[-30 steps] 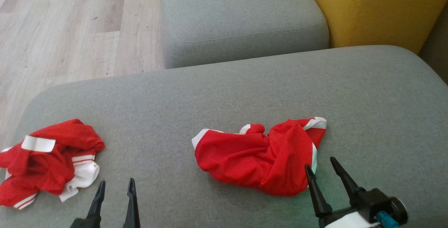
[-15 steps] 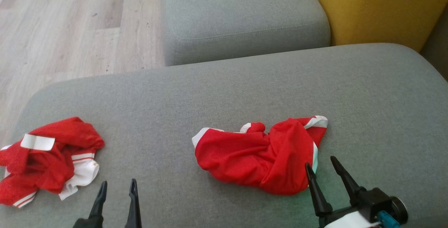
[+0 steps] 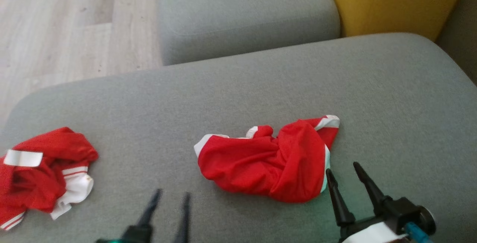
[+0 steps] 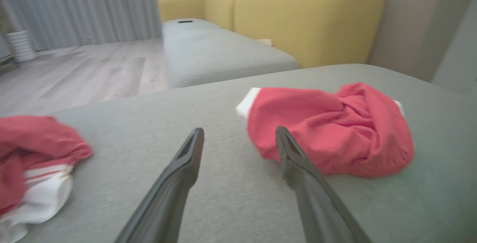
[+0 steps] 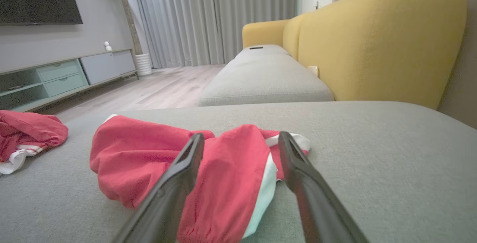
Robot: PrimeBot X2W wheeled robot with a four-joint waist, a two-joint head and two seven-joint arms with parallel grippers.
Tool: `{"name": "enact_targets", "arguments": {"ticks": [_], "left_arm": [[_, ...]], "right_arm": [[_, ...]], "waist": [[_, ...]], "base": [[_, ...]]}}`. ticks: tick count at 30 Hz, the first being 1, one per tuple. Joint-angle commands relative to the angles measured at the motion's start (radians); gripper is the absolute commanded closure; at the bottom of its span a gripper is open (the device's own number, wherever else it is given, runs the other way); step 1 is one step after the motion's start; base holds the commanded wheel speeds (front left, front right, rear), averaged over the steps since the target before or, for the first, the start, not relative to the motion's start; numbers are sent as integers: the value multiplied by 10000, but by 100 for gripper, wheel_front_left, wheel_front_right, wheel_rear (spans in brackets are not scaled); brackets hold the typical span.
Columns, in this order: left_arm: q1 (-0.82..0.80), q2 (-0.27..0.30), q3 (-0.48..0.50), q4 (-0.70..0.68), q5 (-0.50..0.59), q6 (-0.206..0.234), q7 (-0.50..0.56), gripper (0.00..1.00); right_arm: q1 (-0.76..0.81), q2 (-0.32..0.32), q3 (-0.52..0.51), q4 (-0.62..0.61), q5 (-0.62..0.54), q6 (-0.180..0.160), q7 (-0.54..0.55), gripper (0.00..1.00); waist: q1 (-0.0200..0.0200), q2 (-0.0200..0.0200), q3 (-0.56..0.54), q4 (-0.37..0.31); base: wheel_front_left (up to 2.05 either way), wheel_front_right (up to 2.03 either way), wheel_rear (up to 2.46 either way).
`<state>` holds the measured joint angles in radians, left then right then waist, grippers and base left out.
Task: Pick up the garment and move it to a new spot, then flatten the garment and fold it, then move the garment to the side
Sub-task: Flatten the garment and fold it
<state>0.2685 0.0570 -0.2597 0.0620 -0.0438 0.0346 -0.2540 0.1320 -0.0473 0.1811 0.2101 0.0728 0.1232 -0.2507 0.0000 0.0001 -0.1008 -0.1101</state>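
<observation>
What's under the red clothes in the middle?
The red garment lies crumpled on the grey cushion. Cushion shows all around it; anything beneath its folds is covered.

Target garment [image 3: 261,164]: red mesh fabric with white trim at the left corner, the far-right corner and down the right edge. It's crumpled and not folded. The right half is bunched into ridges and the left half is flatter. It lies on the grey cushion [image 3: 391,105], roughly mid-width, toward the near edge.
</observation>
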Motion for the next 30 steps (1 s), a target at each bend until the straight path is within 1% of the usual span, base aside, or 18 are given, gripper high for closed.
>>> {"name": "enact_targets", "arguments": {"ticks": [1, 7, 12, 13, 18, 22, 30], "left_arm": [[-875, -68, -195, -138, 190, -226, -78, 0], [-2180, -68, -1902, 537, 684, -1074, -78, 0], [-3376, -68, -3355, 1475, 594, -1530, -78, 0], [-3376, -68, -3355, 1475, 594, -1530, -78, 0], [-4477, -68, -4402, 2535, 427, -1629, -78, 0], [-5248, -68, -4667, 3463, 539, -1542, -78, 0], [-6273, -68, -5321, 5301, 188, -1563, -78, 0]], "right_arm": [[-679, -30, 92, -454, 83, 75, -111, 0], [-977, -30, -69, -870, 136, 75, -111, 0], [-1121, -30, -76, -1077, 87, 75, -111, 0], [-1121, -30, -76, -1077, 87, 75, -111, 0], [-1362, -31, -47, -1185, 66, 75, -111, 0], [-1601, -32, -87, -1291, 100, 75, -111, 0], [-1807, -31, -110, -1421, 168, 75, -111, 0]], "waist": [[0, -1, 249, -202], [0, -1, 930, -612], [0, -1, 1455, -1014], [0, -1, 1455, -1014], [0, -1, 1984, -1398], [0, -1, 2350, -1621], [0, -1, 2806, -1772]], "base": [[0, 0, 0], [0, 0, 0], [0, 0, 0], [0, 0, 0], [0, 0, 0], [0, 0, 0], [0, 0, 0]]}}
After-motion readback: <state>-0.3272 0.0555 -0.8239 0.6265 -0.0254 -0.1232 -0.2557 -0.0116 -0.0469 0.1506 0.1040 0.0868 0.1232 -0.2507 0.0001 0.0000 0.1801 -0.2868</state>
